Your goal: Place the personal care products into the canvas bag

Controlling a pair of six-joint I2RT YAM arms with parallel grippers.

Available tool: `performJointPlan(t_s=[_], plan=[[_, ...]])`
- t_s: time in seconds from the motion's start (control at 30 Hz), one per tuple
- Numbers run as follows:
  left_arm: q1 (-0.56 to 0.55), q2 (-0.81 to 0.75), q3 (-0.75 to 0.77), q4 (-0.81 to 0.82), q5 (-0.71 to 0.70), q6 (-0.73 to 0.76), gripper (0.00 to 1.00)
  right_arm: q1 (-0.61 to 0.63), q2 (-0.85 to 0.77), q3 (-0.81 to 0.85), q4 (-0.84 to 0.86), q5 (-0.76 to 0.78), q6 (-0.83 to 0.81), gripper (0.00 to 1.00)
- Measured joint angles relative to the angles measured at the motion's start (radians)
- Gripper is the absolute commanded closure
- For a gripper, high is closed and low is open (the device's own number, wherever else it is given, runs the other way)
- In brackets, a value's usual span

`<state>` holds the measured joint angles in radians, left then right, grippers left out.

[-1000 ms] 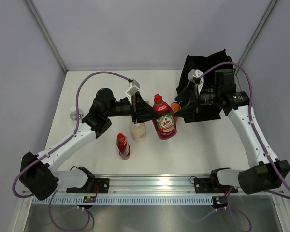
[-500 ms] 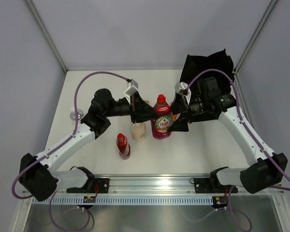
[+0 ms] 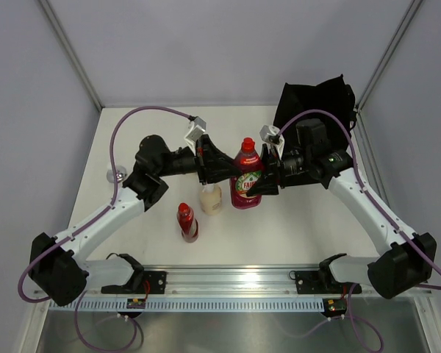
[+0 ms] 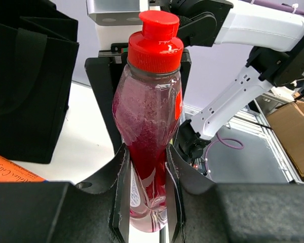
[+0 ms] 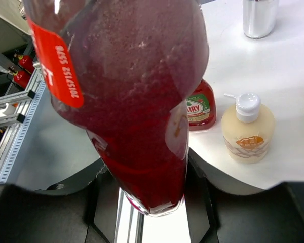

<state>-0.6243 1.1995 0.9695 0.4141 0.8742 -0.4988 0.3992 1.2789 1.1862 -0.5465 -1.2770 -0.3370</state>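
My left gripper (image 4: 147,195) pinches the dark red Fairy bottle (image 4: 149,116) upright while my right gripper (image 5: 146,182) clamps it too, likely a handover because the canvas bag (image 3: 316,99) sits on the right.

White table (image 3: 316,228): cream bottle (image 3: 211,198) near centre, small red bottle (image 3: 187,223) nearer (slightly left), silver cylinder (image 3: 116,175) left, black bag (image 3: 316,103) far right.
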Motion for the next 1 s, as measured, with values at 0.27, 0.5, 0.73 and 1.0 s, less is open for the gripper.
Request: performJointPlan(t_s=[0.27,0.5,0.73,1.0], plan=[[0.001,-0.051,0.006,-0.012,-0.092,0.033,0.01,-0.003,-0.023,0.013,-0.102,0.041,-0.031,1.00],[0.005,-0.137,0.188,-0.217,-0.313,0.177,0.01,-0.175,-0.071,0.116,-0.182,0.071,-0.040,1.00],[0.015,-0.276,0.210,-0.440,-0.538,0.314,0.01,-0.459,-0.046,0.330,-0.162,0.196,0.035,1.00],[0.016,-0.490,0.020,-0.702,-0.720,0.333,0.01,-0.585,0.195,0.676,-0.088,0.622,0.017,1.00]])
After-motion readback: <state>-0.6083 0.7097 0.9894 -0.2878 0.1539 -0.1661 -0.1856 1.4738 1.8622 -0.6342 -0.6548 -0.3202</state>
